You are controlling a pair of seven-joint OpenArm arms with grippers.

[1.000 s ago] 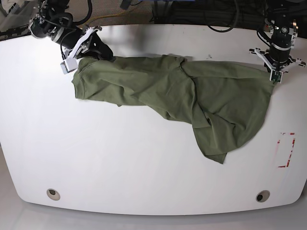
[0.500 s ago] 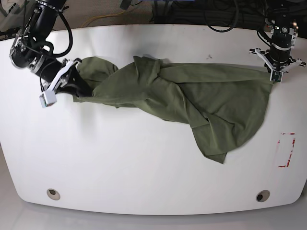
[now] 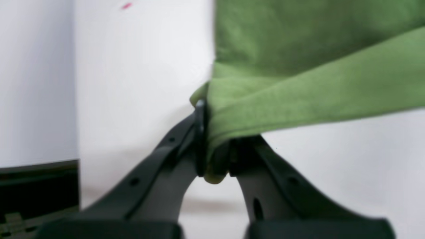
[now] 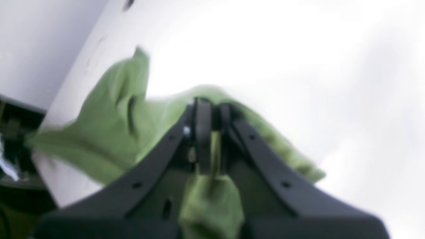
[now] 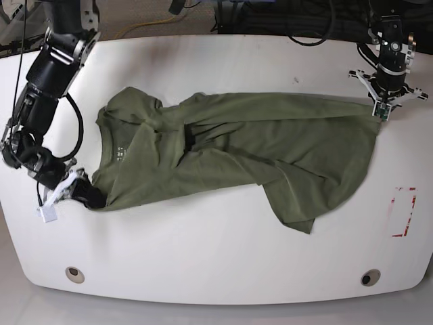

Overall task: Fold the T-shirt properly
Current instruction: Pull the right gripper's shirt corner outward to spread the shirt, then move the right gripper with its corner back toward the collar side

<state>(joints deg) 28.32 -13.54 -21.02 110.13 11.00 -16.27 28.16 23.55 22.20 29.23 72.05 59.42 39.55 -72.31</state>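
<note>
The olive-green T-shirt (image 5: 230, 152) lies stretched and rumpled across the white table (image 5: 223, 257), its collar toward the left. My right gripper (image 5: 91, 198), at the base view's lower left, is shut on the shirt's near-left corner. In the right wrist view the right gripper (image 4: 209, 132) pinches a fold of the T-shirt (image 4: 109, 119). My left gripper (image 5: 380, 114), at the far right, is shut on the shirt's far-right corner. The left wrist view shows the left gripper (image 3: 214, 156) clamping a bunched edge of the T-shirt (image 3: 298, 83).
A red rectangular outline (image 5: 404, 211) is marked on the table near its right edge. Two round holes (image 5: 75, 274) (image 5: 370, 277) sit near the front corners. Cables (image 5: 298, 20) run behind the table's far edge.
My right gripper has swept from the far left toward the front left, dragging the shirt's corner with it, so the left half has opened out. The left gripper has barely moved.
</note>
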